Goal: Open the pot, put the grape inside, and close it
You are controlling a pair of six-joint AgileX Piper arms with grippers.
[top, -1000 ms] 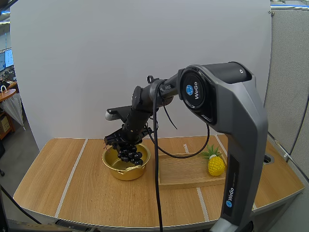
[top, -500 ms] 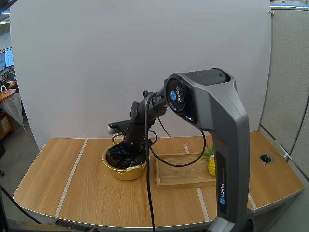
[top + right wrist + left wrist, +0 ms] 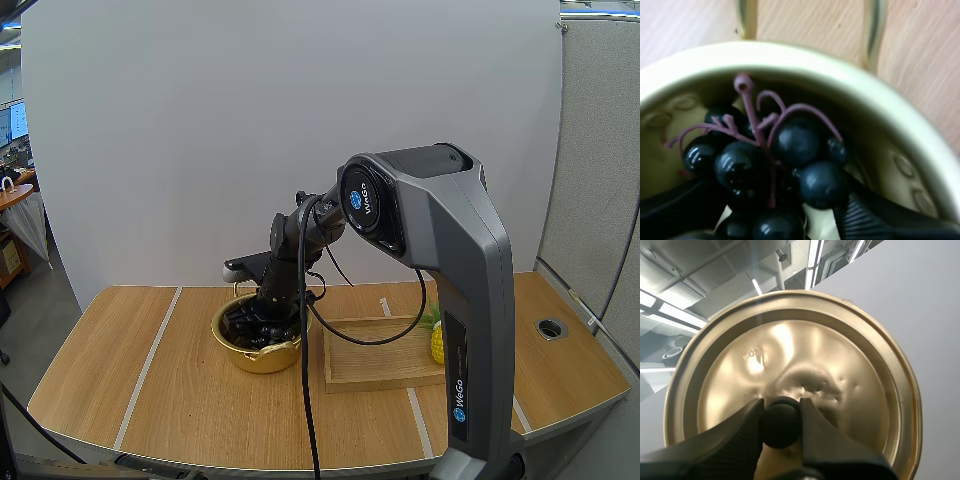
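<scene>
While the right claw (image 3: 772, 200) sits low inside the pot (image 3: 880, 100), letting go of the grapes (image 3: 790, 150), and the left claw (image 3: 781, 412) is closed on the knob (image 3: 781, 424) of the lid (image 3: 790, 350), I fear a stem (image 3: 752, 117) may catch a finger (image 3: 865, 220) and drag the bunch out.

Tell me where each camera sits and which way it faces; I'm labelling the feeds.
High view: behind and above the bases, facing forward and down over the table; right arm stretched to the pot.
Left wrist view: on the left arm, facing upward at the lid; left claw pinches its knob.
Right wrist view: on the right arm, facing down into the pot; right claw is letting go of the grapes.
Shared: high and right wrist views both show pot and grapes.
</scene>
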